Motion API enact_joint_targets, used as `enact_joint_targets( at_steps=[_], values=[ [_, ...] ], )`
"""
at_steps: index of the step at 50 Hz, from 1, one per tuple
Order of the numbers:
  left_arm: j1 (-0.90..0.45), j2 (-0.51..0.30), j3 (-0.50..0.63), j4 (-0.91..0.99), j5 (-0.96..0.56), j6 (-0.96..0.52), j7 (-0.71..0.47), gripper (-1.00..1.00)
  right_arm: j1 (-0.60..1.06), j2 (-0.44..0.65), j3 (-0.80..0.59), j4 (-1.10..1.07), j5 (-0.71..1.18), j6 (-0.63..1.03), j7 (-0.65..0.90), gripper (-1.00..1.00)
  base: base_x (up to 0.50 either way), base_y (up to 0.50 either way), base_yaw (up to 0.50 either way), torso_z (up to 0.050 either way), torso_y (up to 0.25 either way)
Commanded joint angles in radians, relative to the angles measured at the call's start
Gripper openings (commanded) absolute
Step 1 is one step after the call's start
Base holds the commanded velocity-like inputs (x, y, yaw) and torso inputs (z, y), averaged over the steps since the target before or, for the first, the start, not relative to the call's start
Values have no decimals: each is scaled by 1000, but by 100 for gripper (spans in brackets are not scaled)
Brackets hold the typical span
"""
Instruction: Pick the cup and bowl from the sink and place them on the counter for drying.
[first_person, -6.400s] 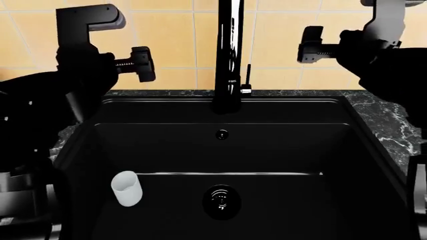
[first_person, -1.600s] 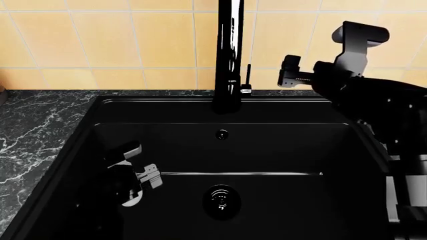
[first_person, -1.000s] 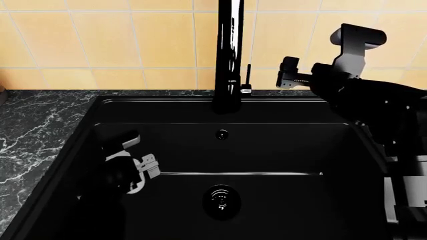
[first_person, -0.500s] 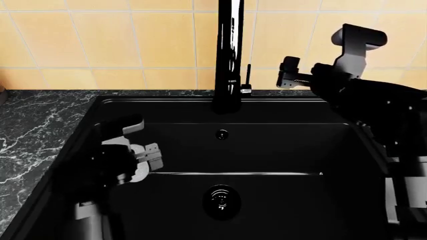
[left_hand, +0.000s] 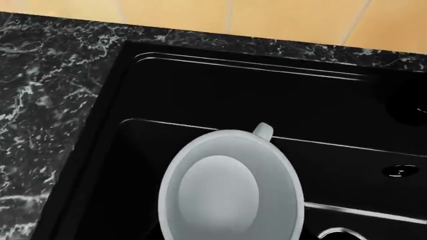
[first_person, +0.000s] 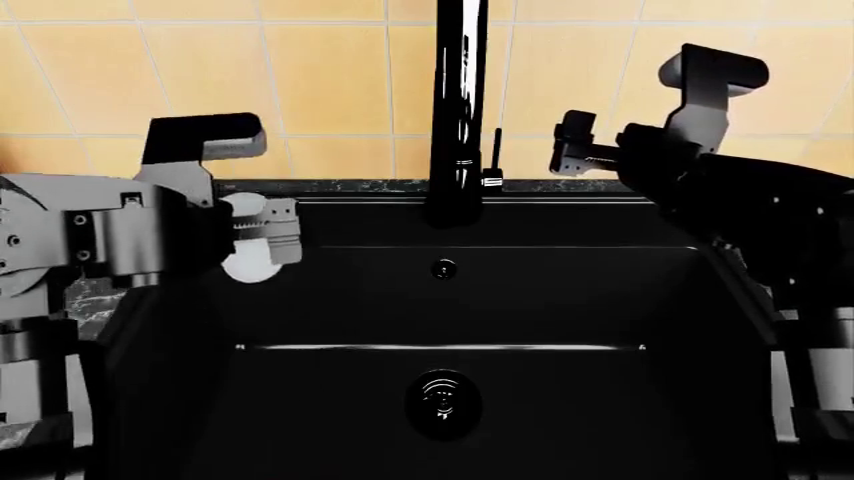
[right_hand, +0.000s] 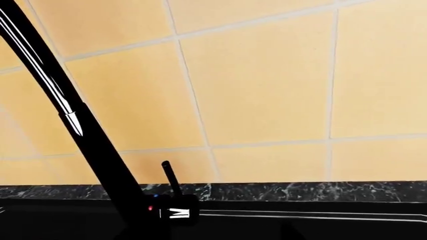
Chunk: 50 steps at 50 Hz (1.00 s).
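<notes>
Looking from the head, the left tool (first_person: 274, 243) grips the cup (first_person: 248, 262) above the sink's (first_person: 441, 300) left edge; the right tool (first_person: 577, 146), fingers apart, hangs near the faucet (first_person: 459, 100). Left wrist: cup (left_hand: 230, 192) mouth over basin (left_hand: 267, 100), beside the tabletop (left_hand: 47, 100). Right wrist: faucet (right_hand: 80, 135), tiles (right_hand: 267, 85).

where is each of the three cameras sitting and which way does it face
Head view: from the robot's head, looking down and forward into the matte black rectangular sink; both arms show, the left gripper holding the small white cylindrical cup, the right gripper raised.
Left wrist view: by the left gripper, looking down into the cup over the basin; no arm parts show.
Right wrist view: by the right gripper, facing the yellow tiled wall; no arm parts show.
Shared: head and right wrist views both show the tall glossy black faucet.
</notes>
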Motion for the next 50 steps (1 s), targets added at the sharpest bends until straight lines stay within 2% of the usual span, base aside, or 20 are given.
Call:
enact_joint_targets(
  at_steps=[1,11,18,20,28,32,34,39,50],
  values=[
    [-124,-96,81,-21,-201,31,-106,-100,1,-7,1,4,-4,-3,-16,100,0,0,0,0,0],
    [-135,-130,83,-45,-161,100,-102,-100,-1,-9,-3,6,-2,-1,-18,100,0,0,0,0,0],
    [-122,-185,84,-29,-144,111,-121,-100,1,-10,-7,13,-2,-4,-25,100,0,0,0,0,0],
    [-84,-206,54,-30,-161,133,-146,-100,-2,-9,-5,12,-1,-6,-24,100,0,0,0,0,0],
    [-79,-308,54,-14,-142,116,-168,-100,-9,-8,-6,11,2,-6,-25,100,0,0,0,0,1],
    [-79,-330,94,-51,-109,95,-164,-100,-16,-13,-7,15,3,-13,-31,100,0,0,0,0,0],
    [-59,-368,64,-52,-136,96,-183,-100,-20,-11,-6,14,6,-9,-30,100,0,0,0,0,0],
    [-42,-382,23,-61,-151,145,-251,-100,-21,-14,-9,18,6,-10,-33,100,0,0,0,0,0],
    [50,-464,-22,-48,-179,164,-265,-100,-22,-18,-12,23,8,-11,-35,100,0,0,0,0,0]
  ],
)
